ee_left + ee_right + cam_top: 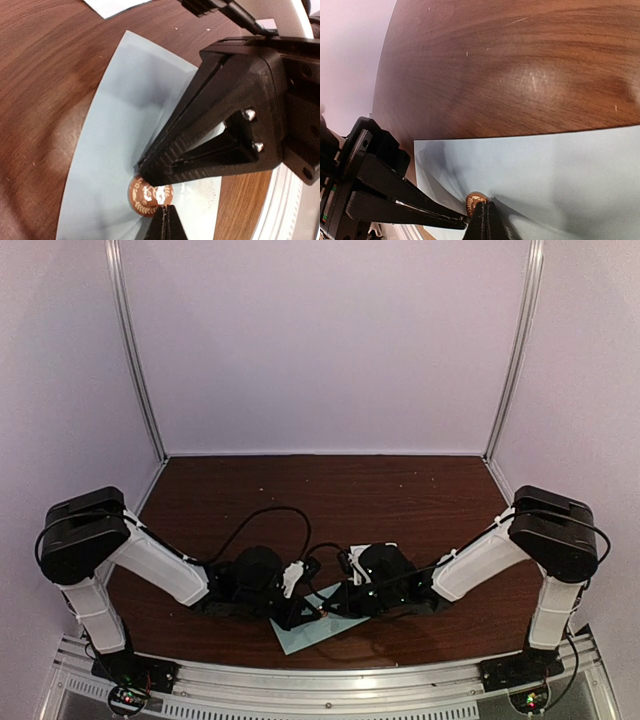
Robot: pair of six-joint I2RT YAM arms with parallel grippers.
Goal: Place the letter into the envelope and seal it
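Top external: pale walls [330, 340], brown table [330, 490]; left claw [313, 614] and right claw [334, 607], pressed together, on the envelope [300, 637].

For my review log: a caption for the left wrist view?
Left hand and right hand, both shut, tips together at a brown round seal on the teal envelope.

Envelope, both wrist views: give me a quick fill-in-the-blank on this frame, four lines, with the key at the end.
1. The envelope lies flat on the ___.
2. A round ___ sticker with pale print sits on it.
3. The left gripper and right gripper both bring their tips to the ___.
4. Both pairs of fingers are ___.

Missing words: table; brown; sticker; shut.
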